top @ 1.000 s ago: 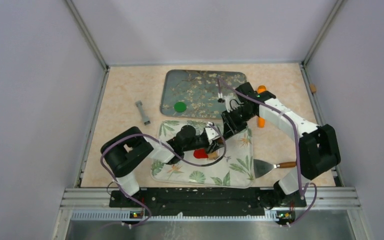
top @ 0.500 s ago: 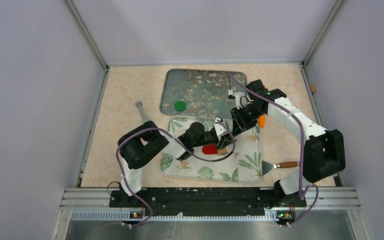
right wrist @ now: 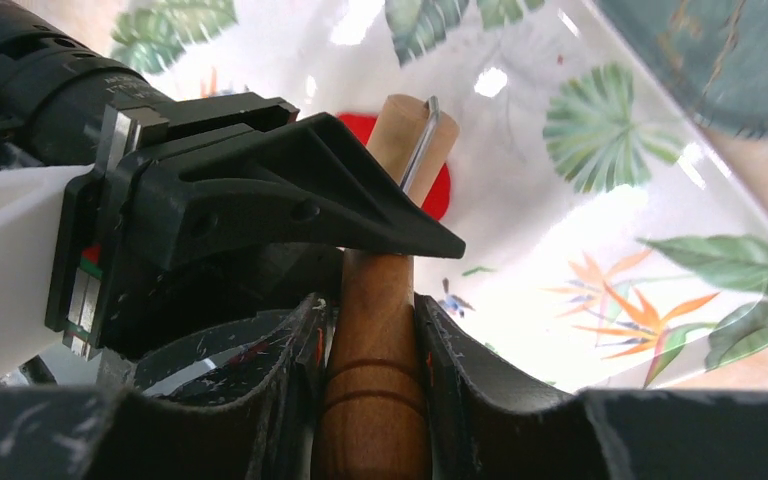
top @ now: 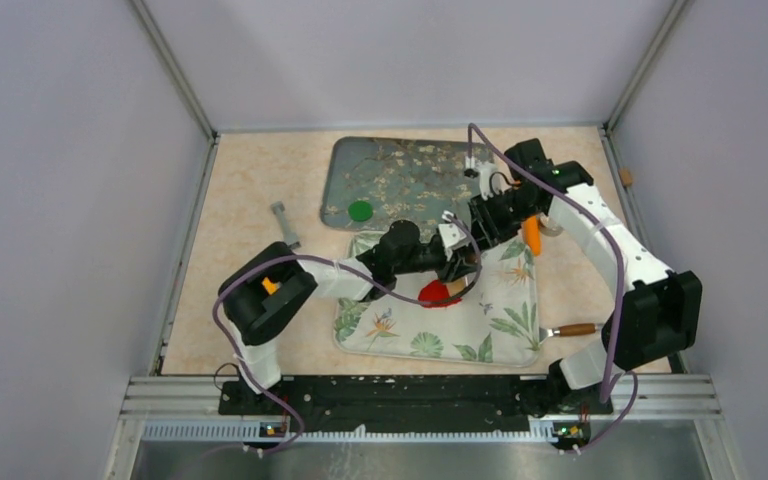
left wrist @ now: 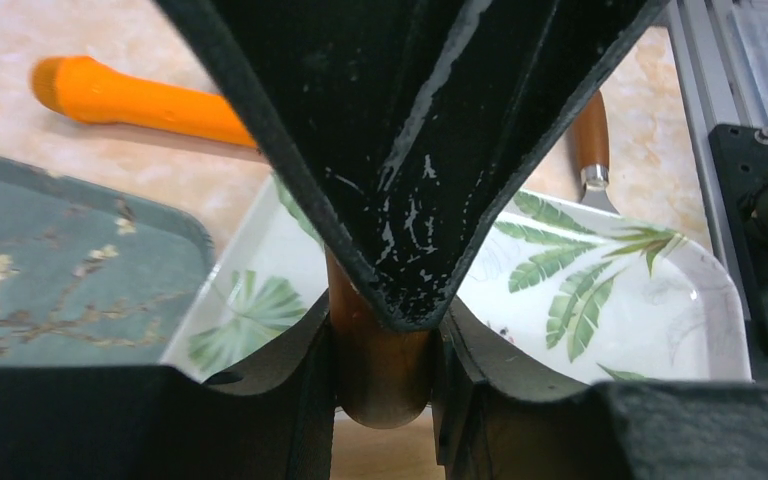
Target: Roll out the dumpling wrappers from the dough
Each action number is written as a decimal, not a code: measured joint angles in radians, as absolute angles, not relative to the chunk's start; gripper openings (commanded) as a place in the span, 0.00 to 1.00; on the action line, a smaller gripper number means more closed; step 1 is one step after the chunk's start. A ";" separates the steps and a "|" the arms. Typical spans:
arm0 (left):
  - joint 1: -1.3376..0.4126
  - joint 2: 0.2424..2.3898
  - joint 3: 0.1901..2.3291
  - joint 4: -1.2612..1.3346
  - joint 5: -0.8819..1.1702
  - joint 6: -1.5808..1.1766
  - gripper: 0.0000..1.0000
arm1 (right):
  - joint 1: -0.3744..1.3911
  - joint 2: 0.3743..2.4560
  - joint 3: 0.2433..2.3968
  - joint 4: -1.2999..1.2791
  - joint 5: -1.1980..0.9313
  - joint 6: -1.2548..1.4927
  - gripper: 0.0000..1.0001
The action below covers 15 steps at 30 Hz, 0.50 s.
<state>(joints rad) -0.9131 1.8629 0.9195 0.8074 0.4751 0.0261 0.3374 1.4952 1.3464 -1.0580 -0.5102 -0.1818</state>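
both arms meet over the far part of the leaf-print tray (top: 505, 320), which sits on the bench (top: 250, 180) in front of the bases. the left arm is folded low at its elbow near the bench's near left. its forearm stretches right and a little away, to just above the tray. the right arm rises from the near right, runs its white link out toward the far edge, then bends its wrist back left and down, so the two claws come at each other from opposite sides.

the left claw (left wrist: 382, 330) is clamped on the darker wooden handle of a rolling pin (right wrist: 375, 400). the right claw (right wrist: 368, 320) is likewise closed on the pin's shaft, close behind the left claw's black fingers. the pin's pale end, with a small wire hook on it, points past them.

the red wrapper (top: 435, 296) lies on the leaf-print tray directly under the pin. part of it is covered, so its outline seems roundish at best. the green wrapper (top: 361, 211) lies flat on the near left of the blossom-print tray (top: 400, 165), apart from both claws.

an orange tool (top: 531, 236) lies beside the right wrist. a wooden-handled spatula (top: 572, 329) is at the leaf tray's near right edge. a small grey tool (top: 285, 224) is on the bench to the left.
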 measured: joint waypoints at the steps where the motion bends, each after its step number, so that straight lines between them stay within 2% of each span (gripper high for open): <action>1: -0.905 1.844 0.926 0.785 0.476 0.025 0.00 | 0.337 1.495 1.372 -1.060 -0.521 -0.181 0.00; 6: -0.878 1.798 0.960 0.693 0.492 0.025 0.00 | 0.337 1.486 1.407 -1.033 -0.540 -0.175 0.00; 15: -0.888 1.859 0.965 0.645 0.527 0.023 0.00 | 0.337 1.499 1.294 -0.990 -0.526 -0.175 0.00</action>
<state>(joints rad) -0.8875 1.8587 0.9649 0.6445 0.5270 0.0235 0.3370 1.4994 1.2942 -0.9897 -0.5262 -0.1753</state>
